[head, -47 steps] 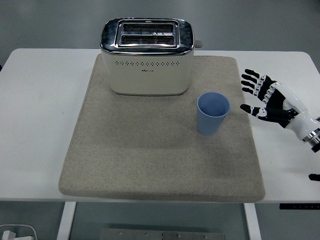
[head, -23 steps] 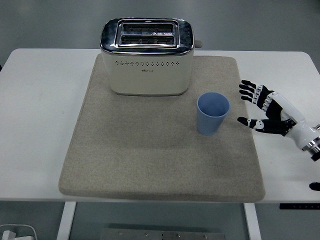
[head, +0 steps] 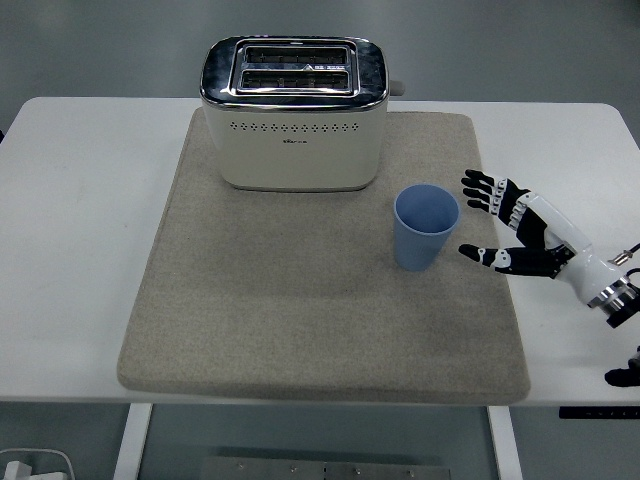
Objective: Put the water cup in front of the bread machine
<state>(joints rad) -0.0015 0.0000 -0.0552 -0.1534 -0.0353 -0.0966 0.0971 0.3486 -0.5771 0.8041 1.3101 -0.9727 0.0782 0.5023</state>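
A blue water cup (head: pixel 425 227) stands upright on the beige mat (head: pixel 300 300), to the right of and a little in front of the cream and chrome bread machine (head: pixel 294 113). My right hand (head: pixel 500 225) is open, with its fingers spread, just right of the cup and not touching it. A small gap shows between the fingertips (head: pixel 467 251) and the cup. The left arm is out of view.
The mat covers the middle of the white table (head: pixel 80 200). The bread machine stands at the mat's far edge. Bare table shows left and right of the mat.
My right hand has moved left and slightly down toward the cup, from the table's right side to the mat's right edge. The cup has not moved.
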